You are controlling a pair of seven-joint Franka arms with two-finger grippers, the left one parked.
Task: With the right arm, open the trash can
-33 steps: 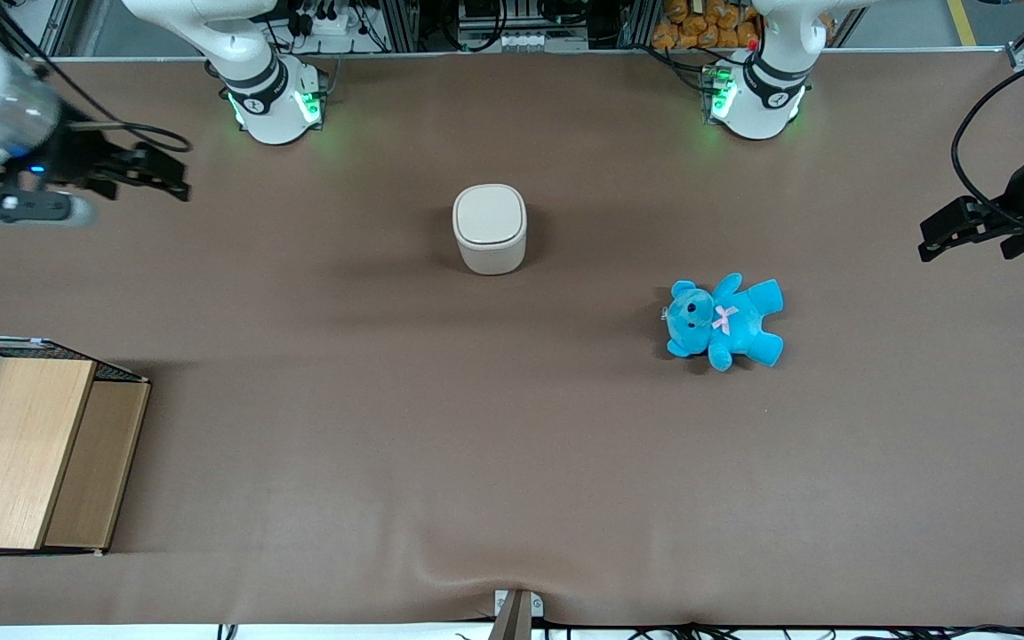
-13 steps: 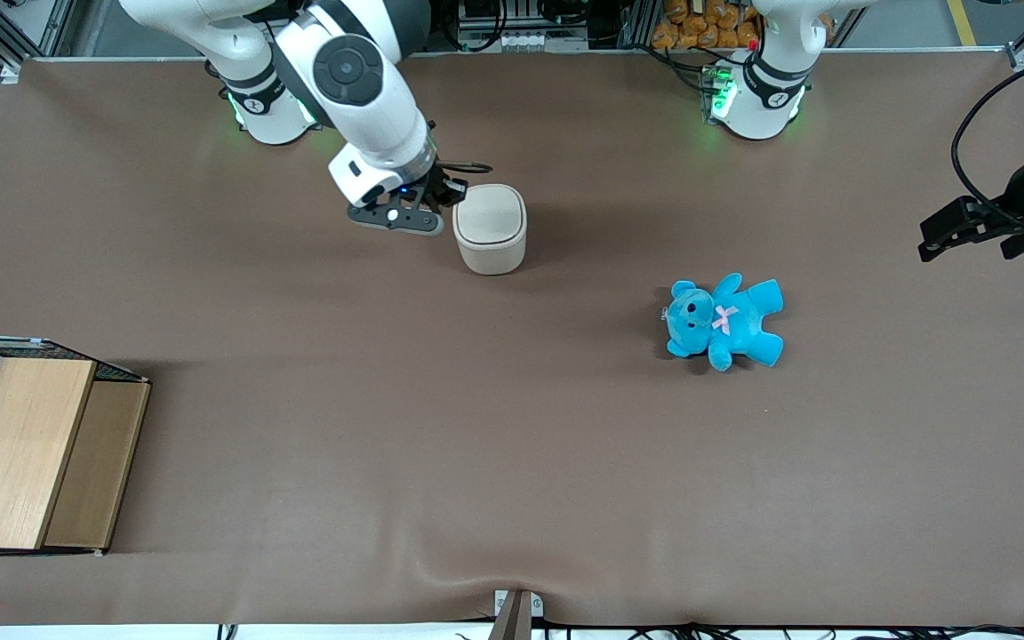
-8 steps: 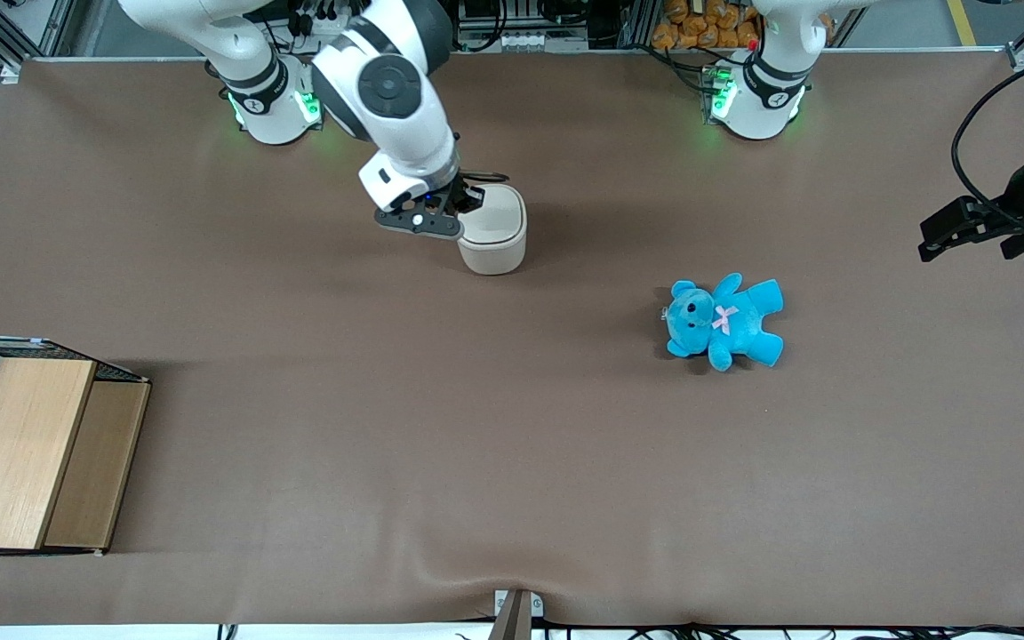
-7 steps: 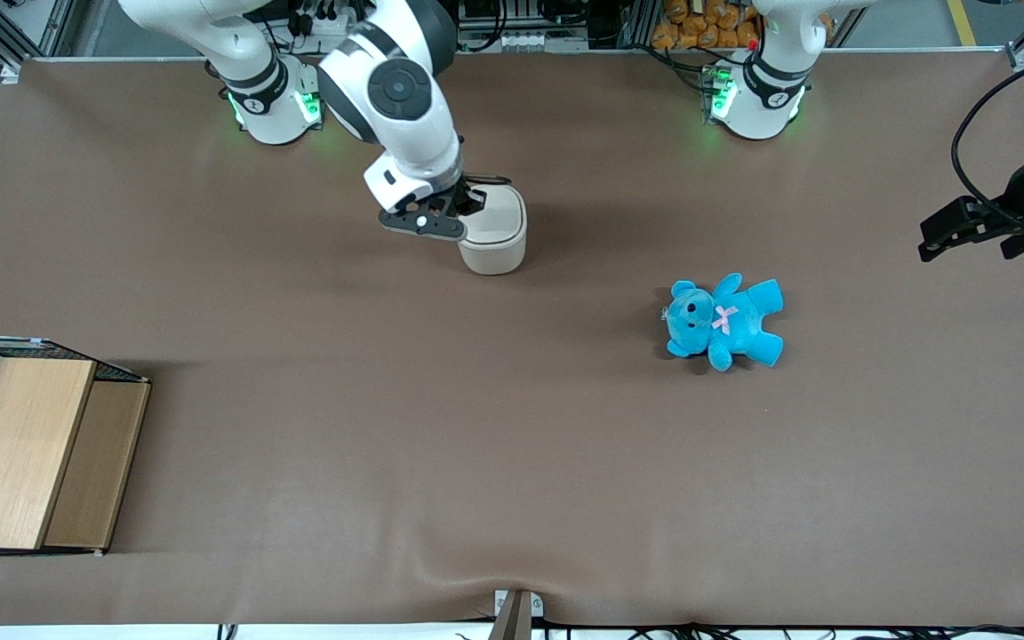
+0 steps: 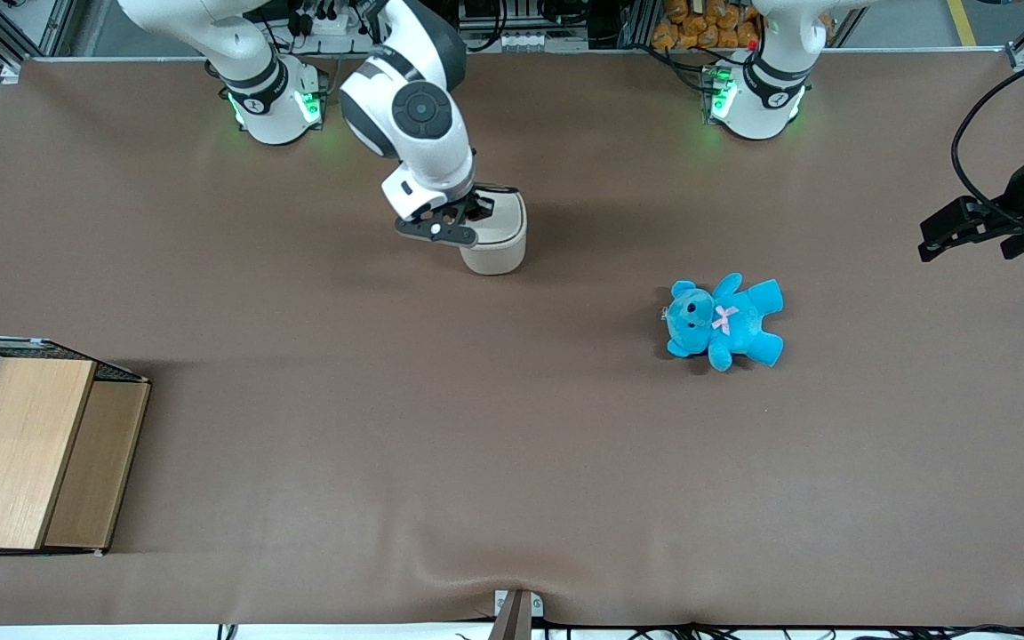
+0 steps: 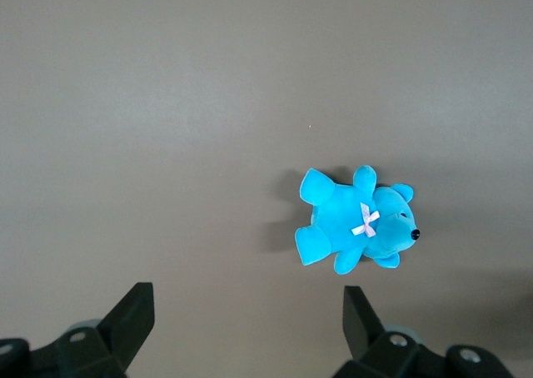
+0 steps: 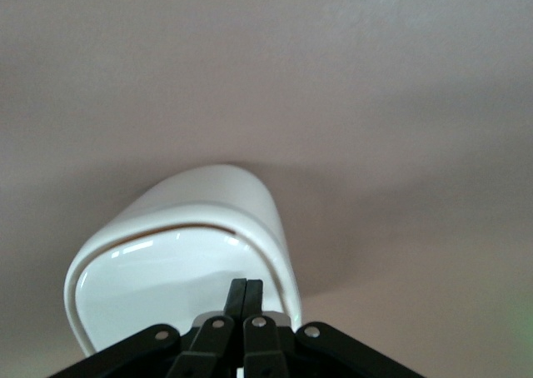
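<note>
The cream-white trash can [image 5: 501, 240] stands upright on the brown table, its flat lid down. My right arm [image 5: 419, 116] reaches over it from the back edge. My gripper [image 5: 475, 212] hangs just over the lid, on the working arm's side of it, hiding part of the can. In the right wrist view the gripper [image 7: 246, 287] has its fingers pressed together with nothing between them, the tips over the glossy lid [image 7: 158, 278] near its rim. I cannot tell whether the tips touch the lid.
A blue teddy [image 5: 724, 320] lies on the table toward the parked arm's end, nearer the front camera than the can; it also shows in the left wrist view [image 6: 356, 231]. A wooden box with wire mesh [image 5: 28, 449] stands at the working arm's end near the front edge.
My right arm has swung in from the working arm's end of the table and my gripper has come down over the can's lid. The can has not moved.
</note>
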